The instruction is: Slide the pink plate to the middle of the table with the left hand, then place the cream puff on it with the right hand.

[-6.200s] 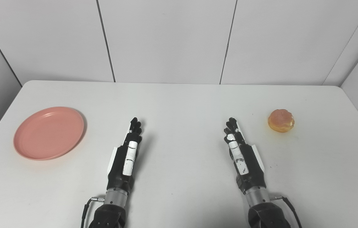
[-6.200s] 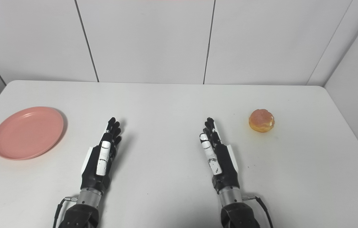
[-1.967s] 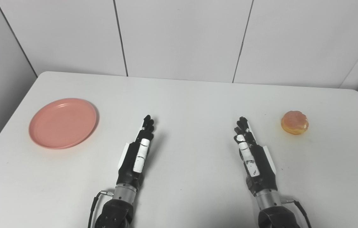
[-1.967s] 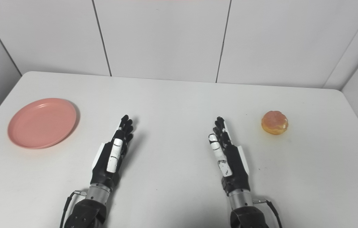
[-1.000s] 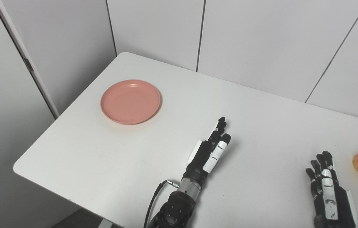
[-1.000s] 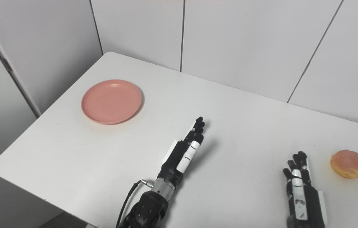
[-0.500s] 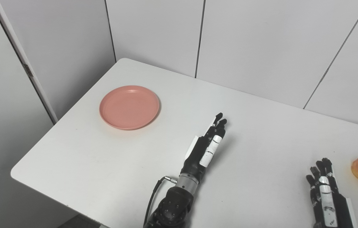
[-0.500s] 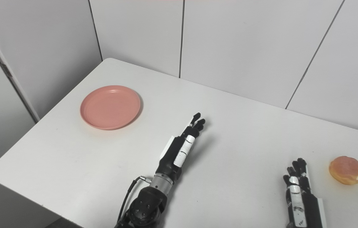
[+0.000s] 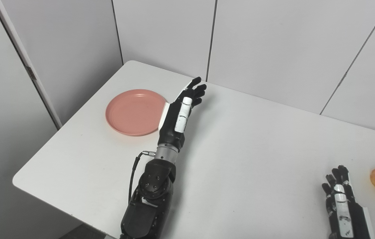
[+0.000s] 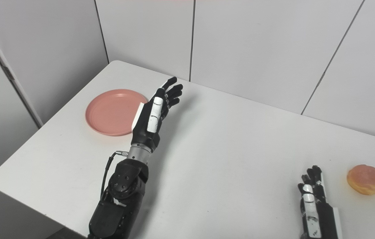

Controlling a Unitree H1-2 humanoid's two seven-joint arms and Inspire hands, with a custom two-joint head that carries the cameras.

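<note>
White panelled walls (image 9: pixel 273 49) enclosed a plain white desk (image 9: pixel 257 142) on two sides; the view was angled toward the desk's left corner. Left hand (image 9: pixel 178 113) was raised above the desk with its fingers (image 9: pixel 196 92) extended and slightly spread, holding nothing. The pink plate (image 9: pixel 131 112) lay flat just to the left of that hand, its right rim partly hidden behind the palm edge; whether the hand touched the rim could not be told, though the shadow cast to the hand's right suggested it was lifted clear. Judgement: the hand was held edge-on and open beside the plate's near-right side so that it could come over or behind the rim and draw the plate rightward toward the desk's middle; the slide had not begun, since the plate sat near the left corner. Right hand (image 10: pixel 315 202) rested low at the bottom edge, fingers straight and close together, empty, apparently waiting its turn. The cream puff (image 10: pixel 365 179) sat on the desk just beyond and to the right of that hand, apart from it, untouched. Risk noted: the plate lay fairly close to the desk's left edge, so a push in the wrong direction could send it off.
</note>
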